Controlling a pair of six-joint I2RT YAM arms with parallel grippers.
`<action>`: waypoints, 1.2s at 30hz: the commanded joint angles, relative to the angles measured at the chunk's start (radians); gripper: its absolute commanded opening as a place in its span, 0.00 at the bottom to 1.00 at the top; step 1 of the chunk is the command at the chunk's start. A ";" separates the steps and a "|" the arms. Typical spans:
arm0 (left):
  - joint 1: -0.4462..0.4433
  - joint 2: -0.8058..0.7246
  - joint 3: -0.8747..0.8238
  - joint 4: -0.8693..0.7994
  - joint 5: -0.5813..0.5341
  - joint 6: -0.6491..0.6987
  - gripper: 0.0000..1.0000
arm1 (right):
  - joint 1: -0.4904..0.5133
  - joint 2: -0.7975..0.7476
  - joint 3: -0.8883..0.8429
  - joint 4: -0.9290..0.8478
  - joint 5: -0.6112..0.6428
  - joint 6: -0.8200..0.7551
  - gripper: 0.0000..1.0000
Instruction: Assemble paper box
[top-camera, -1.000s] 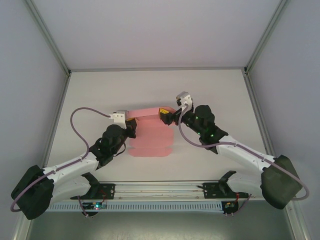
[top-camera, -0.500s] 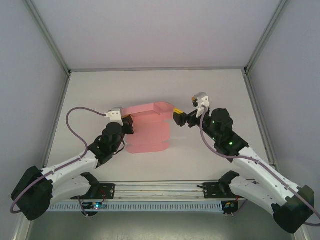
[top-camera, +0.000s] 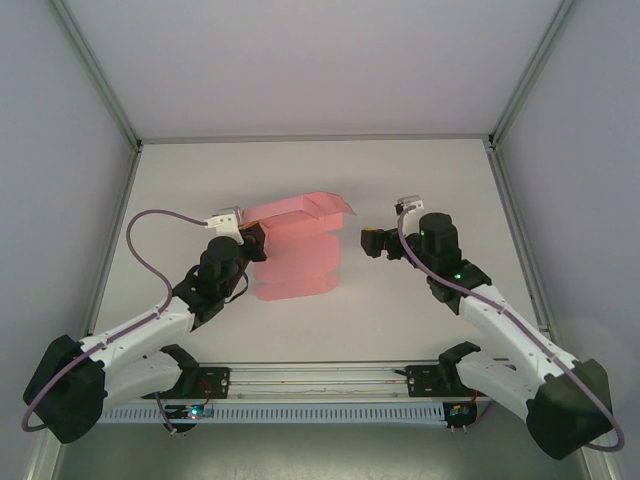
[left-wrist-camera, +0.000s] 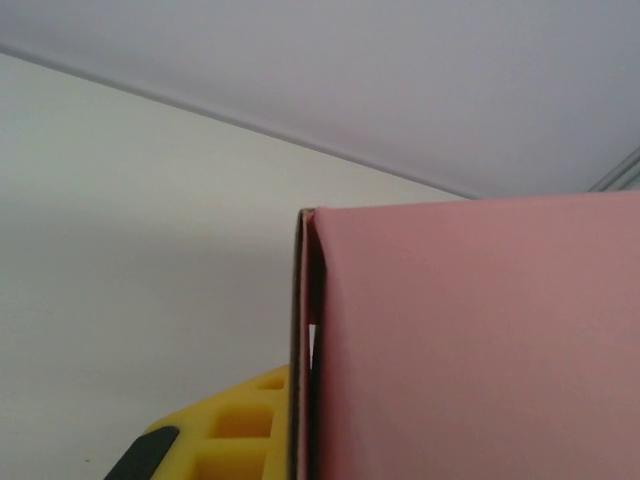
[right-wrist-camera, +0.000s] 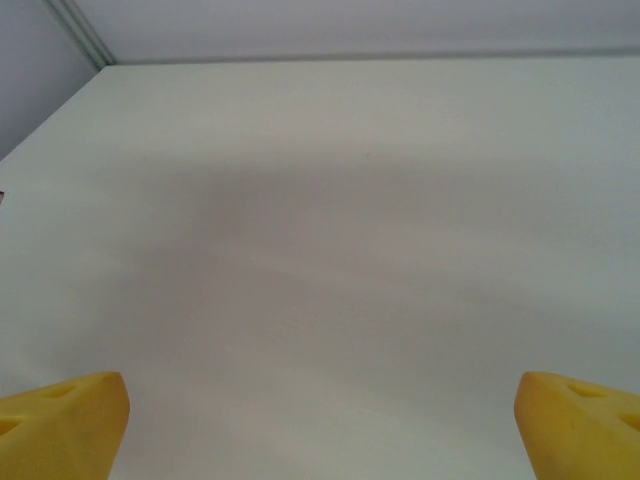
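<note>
The pink paper box is a creased card sheet held above the table in the top view, its far flap folded over. My left gripper is shut on the sheet's left edge. In the left wrist view the pink card covers the right side, with one yellow finger against its edge and the other hidden behind it. My right gripper stands open a little right of the sheet, not touching it. In the right wrist view its fingertips are wide apart with bare table between them.
The white table is enclosed by grey walls at the left, right and back. A metal rail with the arm bases runs along the near edge. Free room lies behind and to the right of the sheet.
My right gripper drew back to the right, away from the sheet's right end. The left gripper kept its hold, and the sheet's far flap now stands folded up.
</note>
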 joint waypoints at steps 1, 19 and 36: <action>0.006 -0.014 0.005 0.023 0.022 -0.004 0.00 | -0.003 0.030 0.009 0.162 -0.143 0.040 0.98; 0.006 0.052 0.042 0.041 0.085 -0.063 0.00 | 0.025 0.099 -0.061 0.439 -0.258 0.064 0.98; 0.006 0.101 0.056 0.135 0.087 -0.099 0.00 | 0.153 0.244 0.002 0.446 -0.051 0.044 0.98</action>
